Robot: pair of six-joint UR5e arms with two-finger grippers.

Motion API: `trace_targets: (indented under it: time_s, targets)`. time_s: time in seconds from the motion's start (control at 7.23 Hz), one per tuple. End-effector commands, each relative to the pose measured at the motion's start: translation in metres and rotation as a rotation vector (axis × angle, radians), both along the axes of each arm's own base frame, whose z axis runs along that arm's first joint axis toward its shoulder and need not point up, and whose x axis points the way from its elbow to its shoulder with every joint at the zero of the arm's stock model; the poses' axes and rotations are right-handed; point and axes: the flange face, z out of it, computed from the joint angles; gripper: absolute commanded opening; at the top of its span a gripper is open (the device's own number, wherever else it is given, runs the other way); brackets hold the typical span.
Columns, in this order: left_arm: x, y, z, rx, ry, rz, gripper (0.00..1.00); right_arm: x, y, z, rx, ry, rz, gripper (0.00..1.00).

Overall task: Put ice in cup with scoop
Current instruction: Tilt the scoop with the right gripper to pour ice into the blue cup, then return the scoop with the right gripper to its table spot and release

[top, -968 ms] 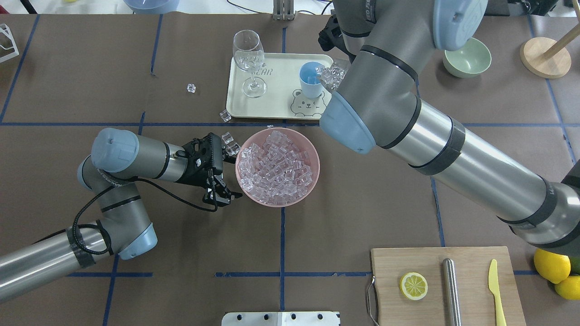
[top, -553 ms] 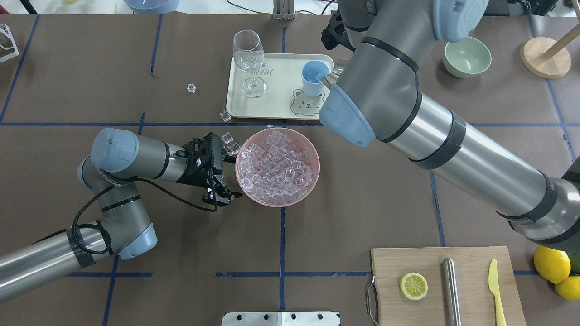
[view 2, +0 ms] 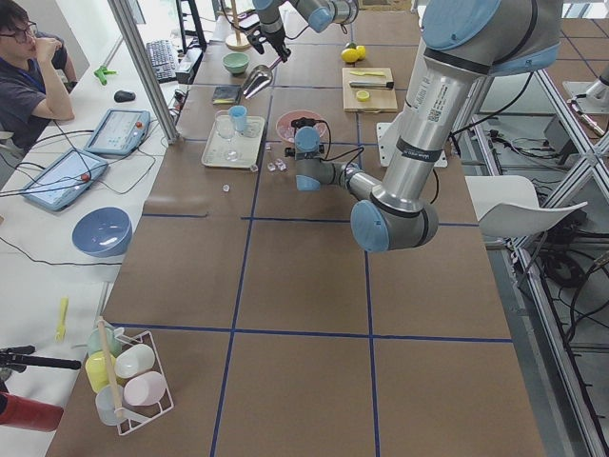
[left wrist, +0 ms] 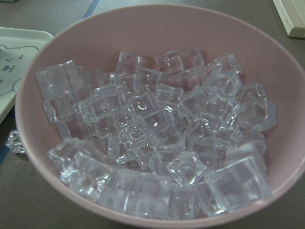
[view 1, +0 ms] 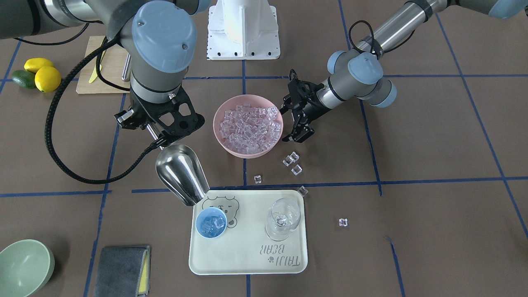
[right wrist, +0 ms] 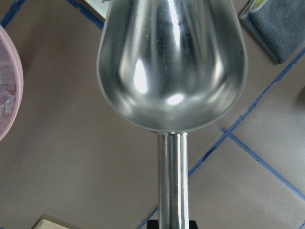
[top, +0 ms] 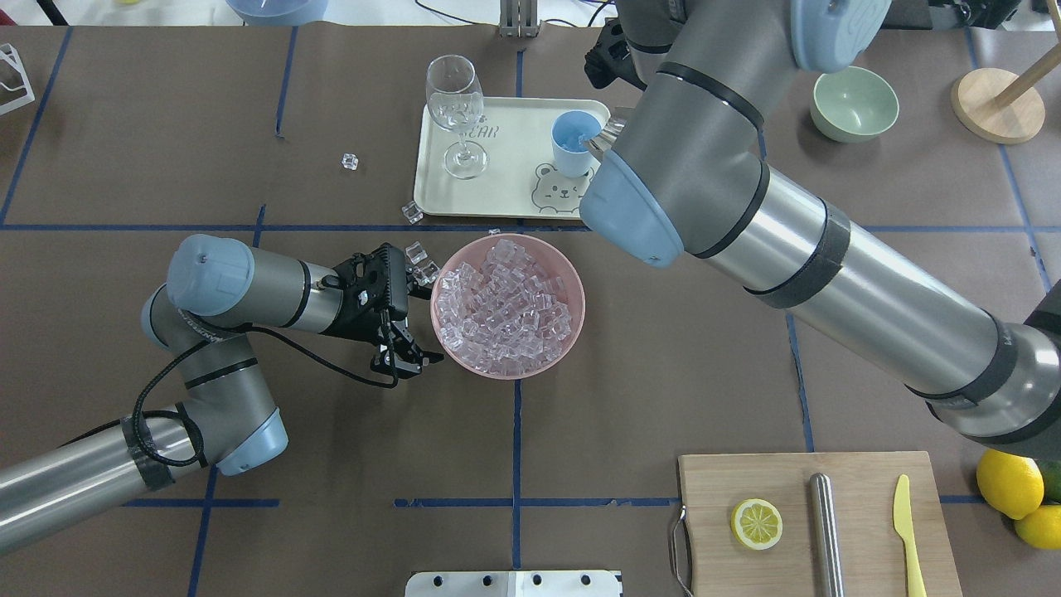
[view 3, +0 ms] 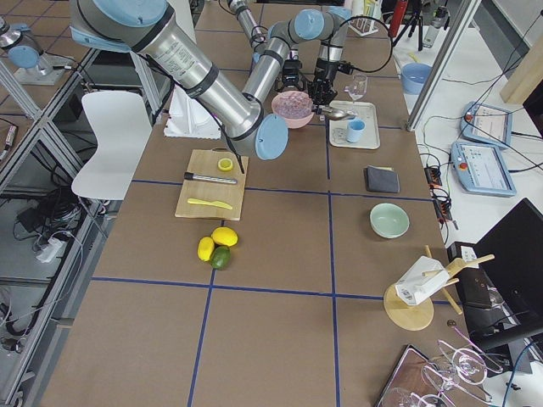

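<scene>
The steel scoop [view 1: 181, 173] hangs tilted, mouth down at the rim of the light-blue cup [view 1: 206, 231] on the tray. Its trough [right wrist: 171, 62] is empty in the right wrist view. My right gripper [view 1: 153, 133] is shut on the scoop's handle; the arm hides it in the overhead view. A few cubes of ice [view 1: 215, 222] lie in the cup [top: 574, 141]. Much more ice [left wrist: 157, 143] fills the pink bowl [view 1: 231, 150]. My left gripper [top: 406, 358] is open beside the bowl's rim [top: 507, 373], holding nothing.
A stemmed glass [view 1: 282, 218] shares the cream tray [view 1: 247, 255]. Loose cubes [view 1: 291, 160] lie between bowl and tray, one more [view 1: 343, 222] off the tray. A green bowl [view 1: 24, 264], grey cloth [view 1: 121, 270] and cutting board [top: 821, 522] sit nearby.
A second ago the scoop held ice beside the cup. It has tipped further and the ice has dropped into the cup. The left arm has not moved.
</scene>
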Motion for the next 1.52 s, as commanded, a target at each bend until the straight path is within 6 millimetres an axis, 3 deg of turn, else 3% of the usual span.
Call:
trace_targets:
  time_s: [0.0,0.41,0.69,0.97,1.11,1.38]
  targets:
    - [0.0,0.0,0.0,0.0,0.0,0.0,1.0,0.0,0.0,-0.001,-0.002,-0.006,-0.002,0.0]
    - [0.0,0.0,0.0,0.0,0.0,0.0,1.0,0.002,-0.001,0.001,-0.027,-0.028,0.005,0.0]
    - [0.0,0.0,0.0,0.0,0.0,0.0,1.0,0.015,-0.001,0.005,-0.073,-0.075,0.044,0.0]
    - [0.0,0.0,0.0,0.0,0.0,0.0,1.0,0.041,0.031,0.034,-0.119,-0.135,0.201,0.0]
    - [0.0,0.0,0.0,0.001,0.001,0.0,1.0,0.063,0.055,0.06,-0.117,-0.182,0.247,0.0]
    - [0.0,0.0,-0.001,0.002,0.003,0.0,1.0,0.085,0.085,0.087,-0.238,-0.204,0.393,0.0]
